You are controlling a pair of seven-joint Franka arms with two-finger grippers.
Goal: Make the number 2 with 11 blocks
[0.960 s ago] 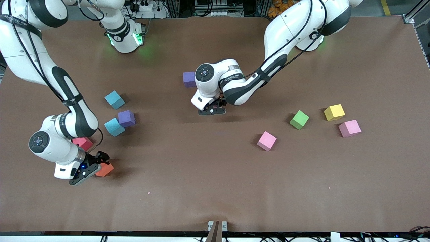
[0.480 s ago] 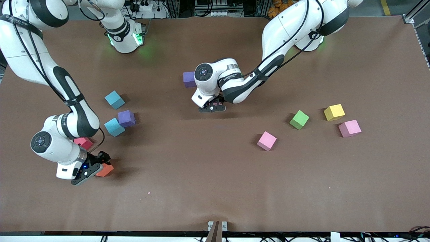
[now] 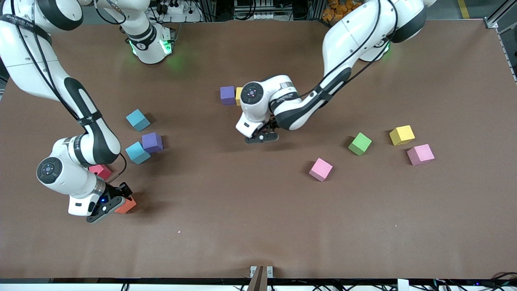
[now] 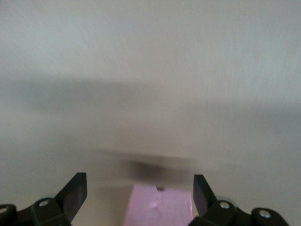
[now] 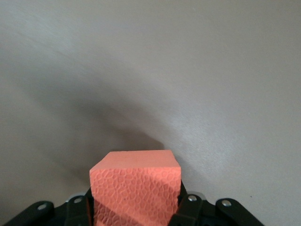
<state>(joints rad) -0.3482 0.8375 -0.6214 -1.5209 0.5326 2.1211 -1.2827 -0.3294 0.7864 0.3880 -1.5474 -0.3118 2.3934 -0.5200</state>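
While the digit is partly built, the scene reads as follows.

Table (image 3: 258, 226): brown mat, blocks scattered toward both ends, the partly built digit near the middle, partly hidden by the left arm.

Right arm: reaches toward its own end of the table; the right gripper (image 3: 117, 202) has its fingers pressed against opposite flat sides of the orange block (image 3: 126, 205), which sits squarely between them in the right wrist view (image 5: 135, 188).

Left arm: reaches to mid-table; the left gripper (image 3: 262, 136) stands spread, its fingers clear of the pink block (image 4: 159, 207) lying between them in the left wrist view.

Started row: purple block (image 3: 227, 95) touching a yellow block (image 3: 238, 95), partly hidden by the left wrist.

Loose blocks: two light blue (image 3: 137, 119), (image 3: 137, 152), purple (image 3: 152, 142), red (image 3: 100, 171); toward the left arm's end green (image 3: 360, 144), yellow (image 3: 402, 135), pink (image 3: 420, 154), pink (image 3: 320, 169).

Handling: likely light, soft foam with a pebbled skin; a modest squeeze on two parallel faces, centred, should hold without denting or twisting.

Look: equal matte cubes, plain faces.
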